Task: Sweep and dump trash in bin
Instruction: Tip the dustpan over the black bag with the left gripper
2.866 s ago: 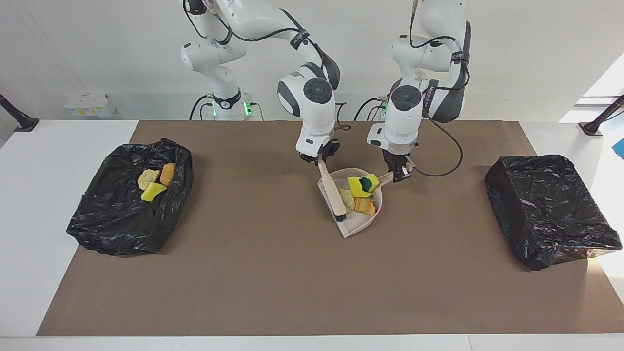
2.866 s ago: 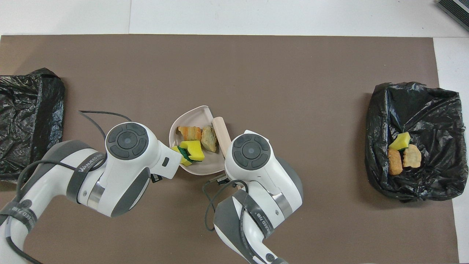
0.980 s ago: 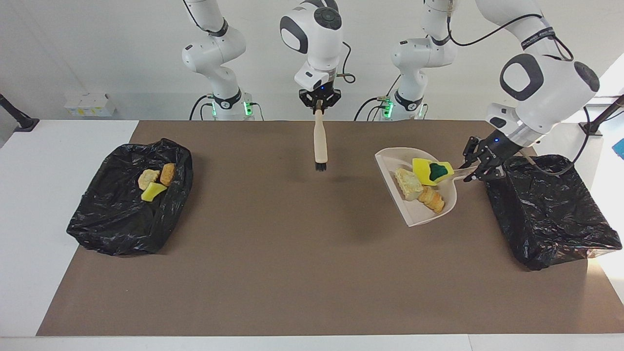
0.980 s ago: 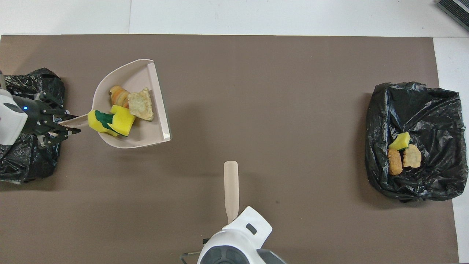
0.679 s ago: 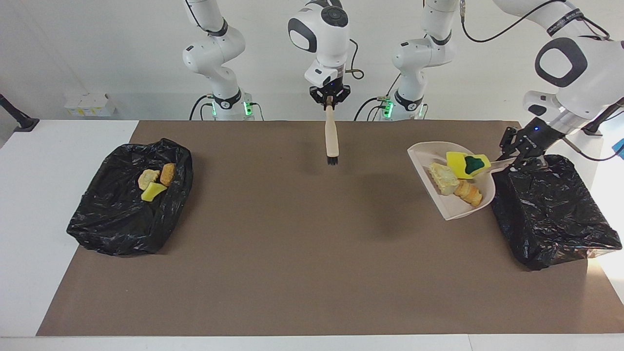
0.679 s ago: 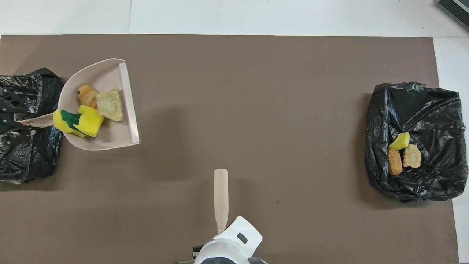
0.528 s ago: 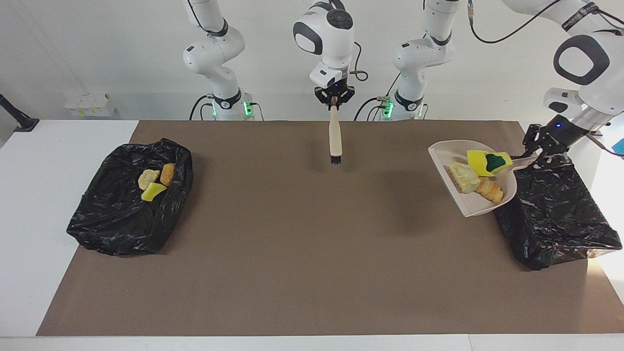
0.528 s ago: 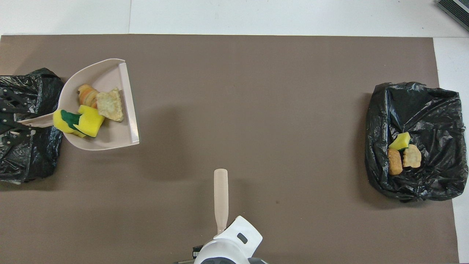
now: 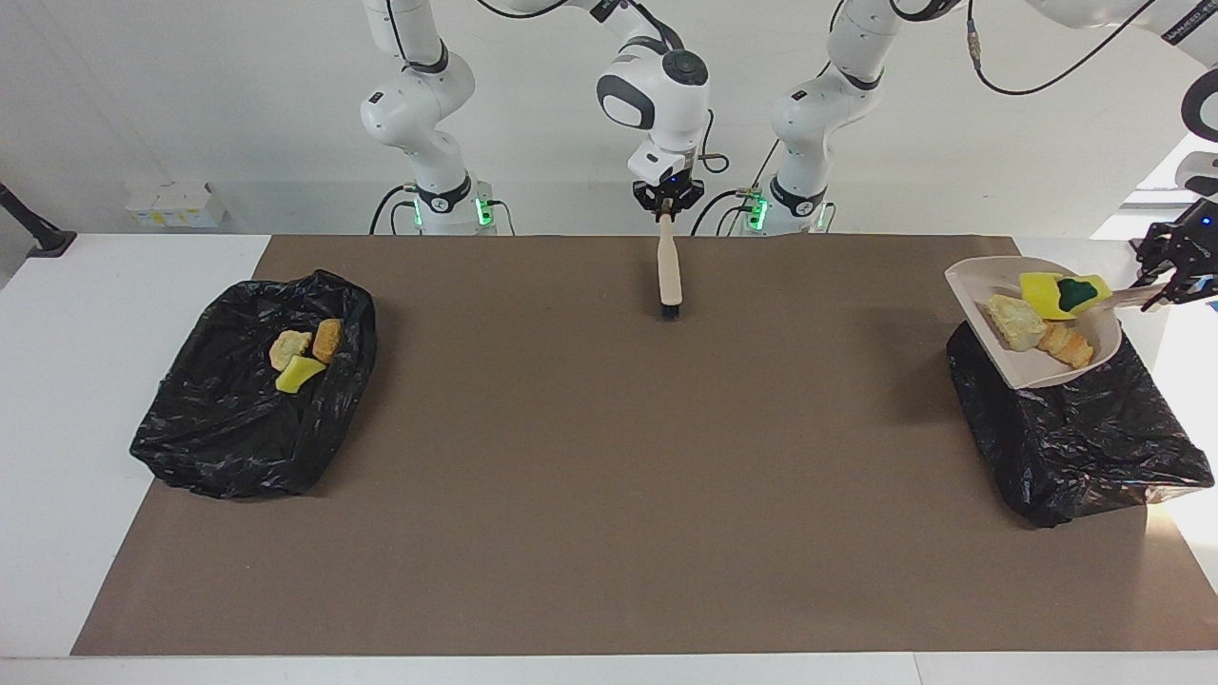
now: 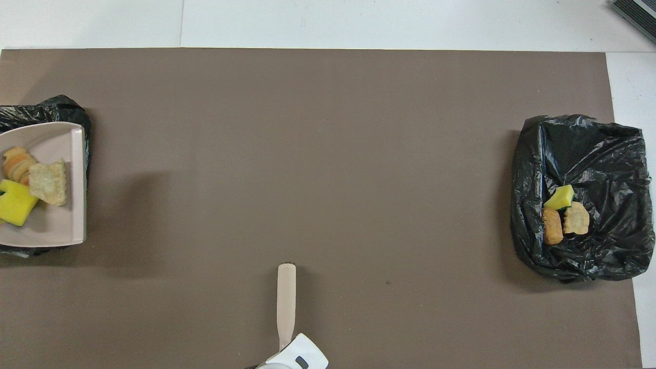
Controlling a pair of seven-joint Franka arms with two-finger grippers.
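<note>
Pinching dustpan (image 9: 1032, 366) handle, left claw (image 9: 1172, 278) holds trash (image 9: 1042, 319) over bin (image 9: 1085, 428); right claw (image 9: 668, 202) seemingly grips brush (image 9: 670, 271).

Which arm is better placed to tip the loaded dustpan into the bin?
Left. The left gripper holds the dustpan by its handle above the bin, trash aboard. The right gripper just holds the brush mid-table.

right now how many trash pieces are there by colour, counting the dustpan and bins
yellow sponge chunks: 3
tan or orange-brown bread-like lumps: 4
total: 7, 4 on the dustpan, 3 in the bin at the right arm's end
</note>
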